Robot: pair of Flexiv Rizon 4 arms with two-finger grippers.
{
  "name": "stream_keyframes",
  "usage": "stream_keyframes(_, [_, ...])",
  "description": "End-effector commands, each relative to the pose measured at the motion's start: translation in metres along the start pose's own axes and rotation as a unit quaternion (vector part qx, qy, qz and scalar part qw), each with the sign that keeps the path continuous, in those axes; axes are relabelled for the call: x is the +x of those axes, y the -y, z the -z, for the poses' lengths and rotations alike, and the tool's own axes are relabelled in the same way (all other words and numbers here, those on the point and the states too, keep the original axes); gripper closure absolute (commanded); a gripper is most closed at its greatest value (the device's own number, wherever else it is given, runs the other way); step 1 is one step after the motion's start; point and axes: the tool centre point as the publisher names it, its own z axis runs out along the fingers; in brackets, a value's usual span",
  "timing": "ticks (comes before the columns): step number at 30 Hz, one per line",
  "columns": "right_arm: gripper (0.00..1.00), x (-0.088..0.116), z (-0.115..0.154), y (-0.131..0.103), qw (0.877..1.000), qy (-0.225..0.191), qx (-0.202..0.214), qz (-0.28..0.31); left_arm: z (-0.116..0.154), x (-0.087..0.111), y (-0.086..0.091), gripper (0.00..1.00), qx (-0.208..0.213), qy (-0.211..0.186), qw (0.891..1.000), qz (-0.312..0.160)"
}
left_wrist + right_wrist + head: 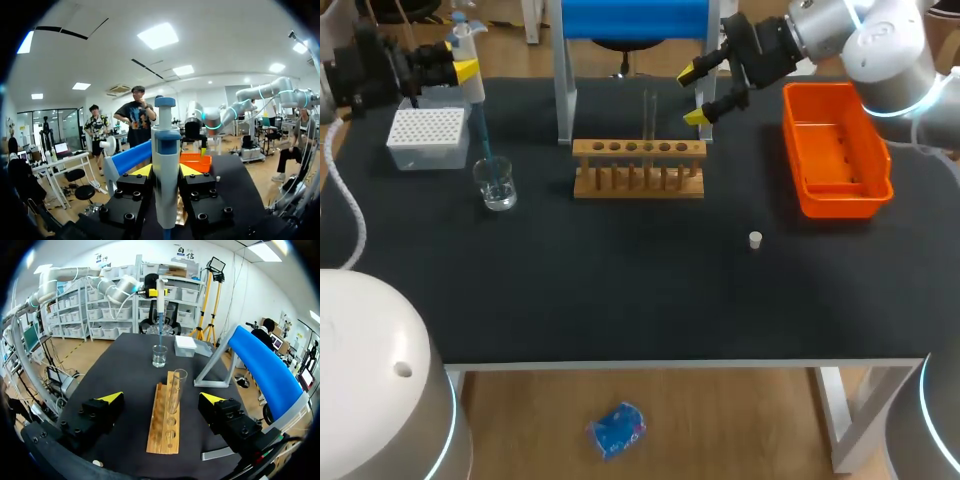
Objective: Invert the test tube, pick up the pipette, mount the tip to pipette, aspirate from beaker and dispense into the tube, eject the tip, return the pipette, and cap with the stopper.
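L fingers (131, 192) are clamping the pipette (166, 165) from both sides, holding it upright w/ its long axis vertical. Its tip (481, 142) is pointing straight down into the beaker (496, 186) at the L side of the surface (620, 290). R fingers (105, 409) are standing wide open and holding nothing, one on each side of the tube (176, 390) but clear of the glass. The tube is standing mouth-up near the middle of the rack (162, 425), well to the R of the beaker. Judging by the task, aspiration is the step in hand. The dispense after it is turning on one relation: the tube is lying sideways from the tip, toward the R arm, w/ its axis parallel to the pipette's. The L arm would need to lift, cross over and come down on the open mouth. The stopper (755, 239) is sitting apart toward the surface's front edge, nearer the R arm.
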Motion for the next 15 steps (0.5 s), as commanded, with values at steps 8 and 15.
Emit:
stream_keyframes(8, [0.0, 0.001, 0.001, 0.0, 1.0, 0.0, 0.001, 0.0, 0.001, 0.002, 0.091, 1.0, -0.035, -0.003, 0.999, 0.005])
stream_keyframes(15, [0.0, 0.001, 0.001, 0.0, 1.0, 0.0, 0.001, 0.0, -0.002, -0.001, 0.144, 1.0, -0.029, -0.013, 0.999, 0.003])
